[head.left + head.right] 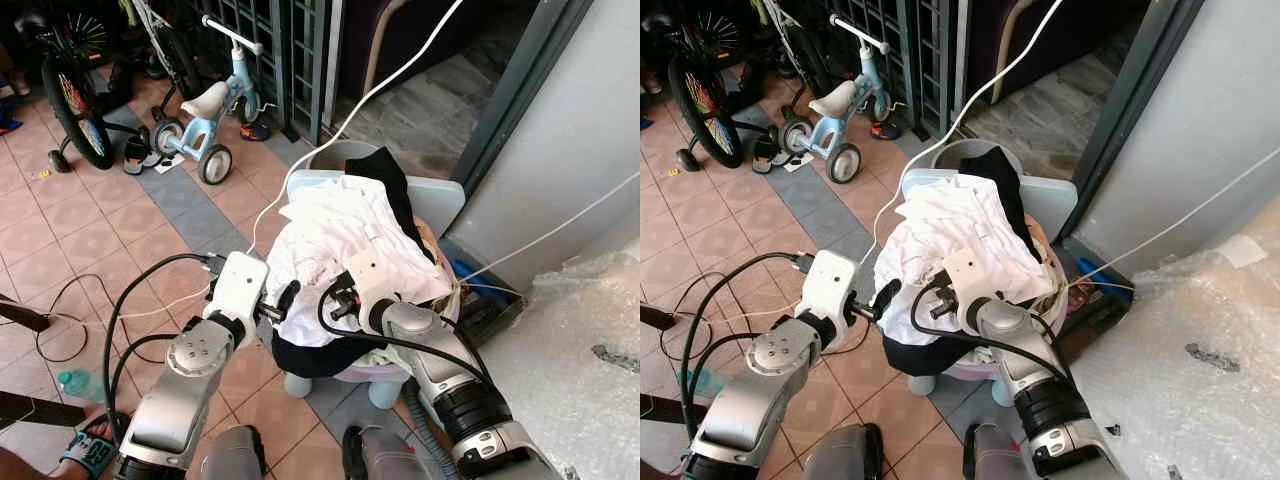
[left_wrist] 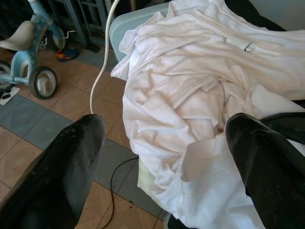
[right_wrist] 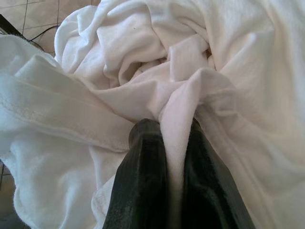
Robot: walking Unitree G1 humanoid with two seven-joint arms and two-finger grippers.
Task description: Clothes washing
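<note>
Pinched between the two black fingers [image 3: 143, 181] of my right end effector [image 3: 174, 143] is a raised fold of white garment [image 1: 345, 240]; the jaws are closed on the cloth, with fabric bulging up between them. That end effector sits on the near side of the laundry heap, buried in its upper layers.

My left end effector [image 2: 162, 143] stands just beside the left flank of the same heap, jaws spread wide, holding nothing, with the white cloth lying between and ahead of its fingers.

Step in hand, as I judge it: gathering clothes from the pile for washing. The grip is made; the lift is not yet done. The next move calls for raising the right arm enough to peel the white garment free of the black garment [image 1: 385, 175], which lies across the far top and under the near edge of the heap. The left end effector could close on the hanging left side to share the load.

Orientation: the heap rests in a pink basket, which stands on a pale blue stool [image 1: 380, 385] over the tiled floor [image 1: 90, 230]. Its long axis runs from near me to away from me, the black garment at the far end. A white cable [image 1: 390, 75] crosses above, a snag risk during the lift. A child's tricycle [image 1: 205, 110] stands well apart.
</note>
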